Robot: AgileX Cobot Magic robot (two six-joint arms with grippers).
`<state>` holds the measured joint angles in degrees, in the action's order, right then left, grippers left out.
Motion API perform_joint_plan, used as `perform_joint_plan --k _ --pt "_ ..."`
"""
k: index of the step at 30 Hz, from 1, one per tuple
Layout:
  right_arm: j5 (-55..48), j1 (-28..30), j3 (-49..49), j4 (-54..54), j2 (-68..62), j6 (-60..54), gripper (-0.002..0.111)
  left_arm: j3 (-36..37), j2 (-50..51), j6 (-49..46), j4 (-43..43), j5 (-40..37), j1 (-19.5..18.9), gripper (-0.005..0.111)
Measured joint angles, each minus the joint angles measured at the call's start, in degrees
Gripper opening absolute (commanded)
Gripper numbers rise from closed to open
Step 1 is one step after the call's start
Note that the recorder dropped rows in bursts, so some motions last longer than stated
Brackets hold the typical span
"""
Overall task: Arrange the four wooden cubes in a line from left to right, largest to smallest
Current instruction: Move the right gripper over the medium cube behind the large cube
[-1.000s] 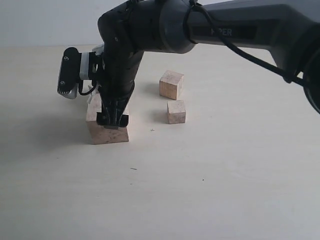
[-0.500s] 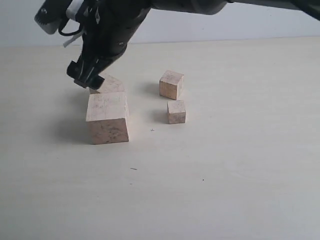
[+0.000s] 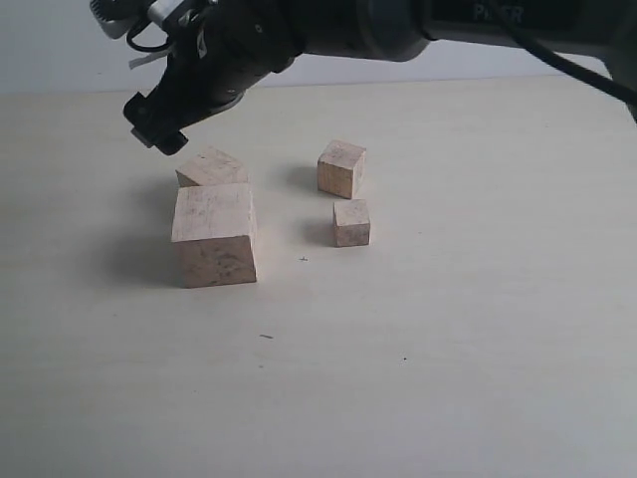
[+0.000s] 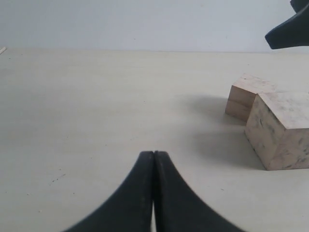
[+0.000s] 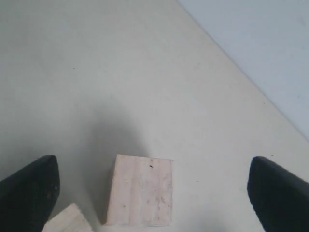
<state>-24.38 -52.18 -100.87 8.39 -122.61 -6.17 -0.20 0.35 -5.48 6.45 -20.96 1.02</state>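
Note:
Four wooden cubes lie on the pale table. The largest cube [image 3: 213, 234] [image 4: 280, 130] stands front left, with the second-largest cube [image 3: 211, 166] [image 4: 248, 96] [image 5: 139, 195] close behind it. The third cube [image 3: 341, 167] and the smallest cube [image 3: 351, 222] sit to the right. My right gripper [image 3: 157, 127] [image 5: 153, 193] reaches across from the right and hangs open and empty above the second-largest cube. My left gripper [image 4: 153, 153] is shut on nothing, high over bare table to the left of the cubes, and is out of the exterior view.
The right arm [image 3: 398, 25] spans the top of the exterior view above the cubes. The table [image 3: 448, 349] runs back to a light wall. One right fingertip [image 4: 289, 29] shows in the left wrist view.
My right gripper has risen off the largest cube and moved up and back to the left, staying open. That uncovered the second-largest cube. No cube has moved.

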Motion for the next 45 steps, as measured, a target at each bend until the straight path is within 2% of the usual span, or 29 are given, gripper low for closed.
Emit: perform_joint_plan --k 6,11,28,45 --pt "2.9 2.8 0.0 -4.3 -1.9 0.0 0.103 0.0 0.0 0.0 0.0 0.0 0.0 0.0" --pt "6.0 2.9 0.0 -7.4 -3.1 0.0 0.103 0.0 0.0 0.0 0.0 0.0 0.0 0.0" --pt "17.0 2.9 0.0 -8.4 -9.0 0.0 0.103 0.0 0.0 0.0 0.0 0.0 0.0 0.0" --pt "20.4 2.9 0.0 -8.4 -12.4 0.0 0.103 0.0 0.0 0.0 0.0 0.0 0.0 0.0"
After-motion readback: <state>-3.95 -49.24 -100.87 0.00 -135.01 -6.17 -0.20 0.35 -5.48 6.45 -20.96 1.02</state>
